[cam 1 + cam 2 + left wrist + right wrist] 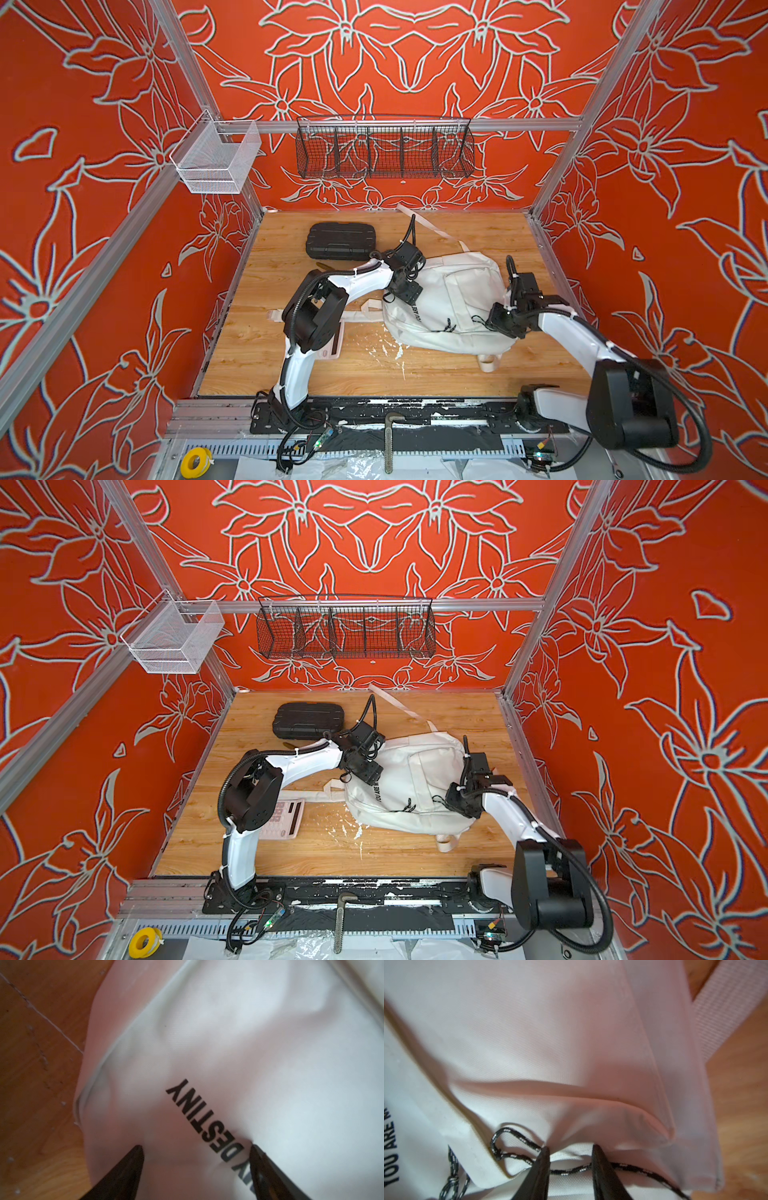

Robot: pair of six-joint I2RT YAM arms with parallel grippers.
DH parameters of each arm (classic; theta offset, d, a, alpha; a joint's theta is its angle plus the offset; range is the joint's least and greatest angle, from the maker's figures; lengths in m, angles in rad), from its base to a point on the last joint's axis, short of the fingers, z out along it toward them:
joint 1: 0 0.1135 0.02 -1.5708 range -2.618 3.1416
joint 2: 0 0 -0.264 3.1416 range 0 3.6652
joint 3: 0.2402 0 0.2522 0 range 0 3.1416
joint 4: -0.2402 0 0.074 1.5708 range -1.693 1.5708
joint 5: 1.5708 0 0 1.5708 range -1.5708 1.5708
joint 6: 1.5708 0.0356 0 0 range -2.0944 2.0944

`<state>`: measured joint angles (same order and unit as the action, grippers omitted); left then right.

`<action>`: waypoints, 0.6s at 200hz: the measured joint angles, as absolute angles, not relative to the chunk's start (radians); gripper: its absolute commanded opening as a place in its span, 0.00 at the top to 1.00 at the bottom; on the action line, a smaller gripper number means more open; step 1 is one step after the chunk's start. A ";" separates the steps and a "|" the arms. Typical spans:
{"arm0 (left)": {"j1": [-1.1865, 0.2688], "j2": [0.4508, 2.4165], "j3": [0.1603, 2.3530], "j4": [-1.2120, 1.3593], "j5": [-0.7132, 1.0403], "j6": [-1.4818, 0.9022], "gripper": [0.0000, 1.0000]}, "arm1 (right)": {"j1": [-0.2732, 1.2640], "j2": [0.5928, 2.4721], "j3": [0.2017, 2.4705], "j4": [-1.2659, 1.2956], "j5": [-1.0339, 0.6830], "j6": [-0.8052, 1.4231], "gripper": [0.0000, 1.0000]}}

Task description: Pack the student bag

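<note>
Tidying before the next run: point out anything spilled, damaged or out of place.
White flecks litter the wooden table in front of the student bag, like chipped paint. One strap trails to the back wall.

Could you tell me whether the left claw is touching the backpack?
Touching: in the left wrist view the left claw dents the backpack fabric.

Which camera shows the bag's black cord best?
The right wrist view: the black cord lies close up, weave visible. Both top views show only a tiny dark squiggle; the left wrist view shows none.
</note>
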<state>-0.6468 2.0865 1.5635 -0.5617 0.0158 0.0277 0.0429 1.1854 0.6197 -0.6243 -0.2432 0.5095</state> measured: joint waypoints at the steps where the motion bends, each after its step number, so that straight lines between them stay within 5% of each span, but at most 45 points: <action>1: -0.646 2.090 1.567 -0.563 0.015 0.029 0.19 | 0.046 1.175 0.614 -0.625 -0.246 0.514 0.67; 60: -0.627 2.188 1.753 -0.638 0.022 0.096 0.13 | 0.085 0.949 0.577 -0.747 -0.305 0.587 0.59; 93: -0.624 2.097 1.714 -0.675 0.104 -0.010 0.07 | 0.113 0.980 0.743 -0.790 -0.329 0.517 0.54; 99: -0.624 2.066 1.697 -0.677 0.128 -0.043 0.00 | 0.117 1.000 0.790 -0.798 -0.334 0.487 0.54; 120: -0.641 1.961 1.631 -0.683 0.185 -0.149 0.03 | 0.123 1.103 0.966 -0.830 -0.351 0.323 0.55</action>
<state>-0.6407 1.9606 1.6314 -0.6830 0.1852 -0.1493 0.1226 1.1027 0.9661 -0.8299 -0.3511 0.3233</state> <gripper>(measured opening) 0.973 0.460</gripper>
